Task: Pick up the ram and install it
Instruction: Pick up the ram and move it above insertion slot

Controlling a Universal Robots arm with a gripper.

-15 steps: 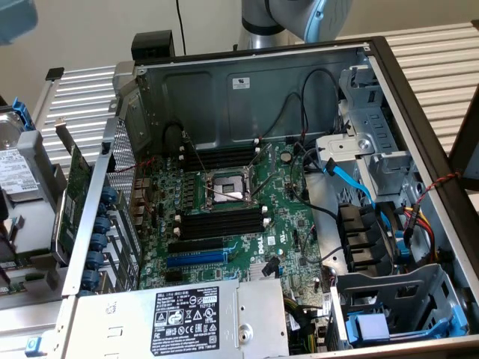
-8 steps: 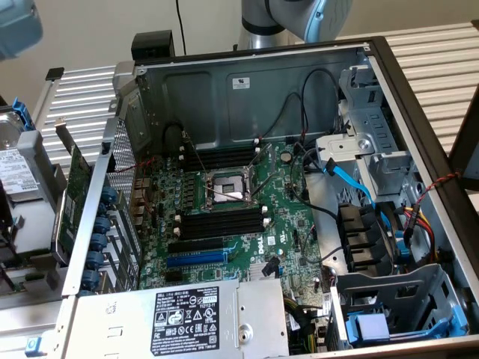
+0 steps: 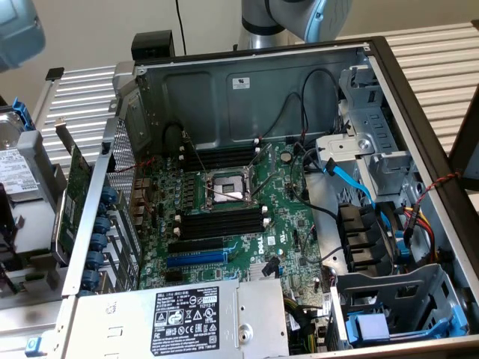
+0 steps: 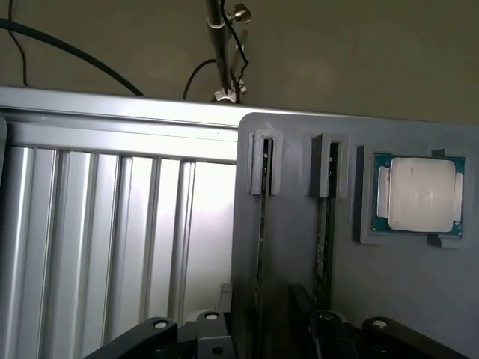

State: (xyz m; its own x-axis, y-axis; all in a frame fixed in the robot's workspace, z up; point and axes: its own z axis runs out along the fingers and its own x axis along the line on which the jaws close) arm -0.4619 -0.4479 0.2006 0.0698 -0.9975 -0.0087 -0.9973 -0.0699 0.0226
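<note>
In the exterior view, going from its left, a green expansion card with a metal bracket [image 3: 72, 196] stands outside the open grey metal computer case [image 3: 224, 90]. Inside the case lies the green motherboard [image 3: 288, 217], with long black memory slots [image 3: 221, 222] above and below the bare silver processor socket [image 3: 227, 188]. The robot arm's grey and blue parts show there, above the case's rear wall and in the top left corner.

In the wrist view, the ribbed aluminium counter [image 4: 97, 239] comes first, then a grey holder tray [image 4: 419, 292]. Two thin green ram sticks stand edge-up in its narrow slots [image 4: 263, 224] [image 4: 327, 224], and a square silver-lidded processor chip [image 4: 419, 193] sits in a recess beside them. The black jaws [image 4: 262, 333] hang released, one finger on either side of the first stick, grasping nothing
</note>
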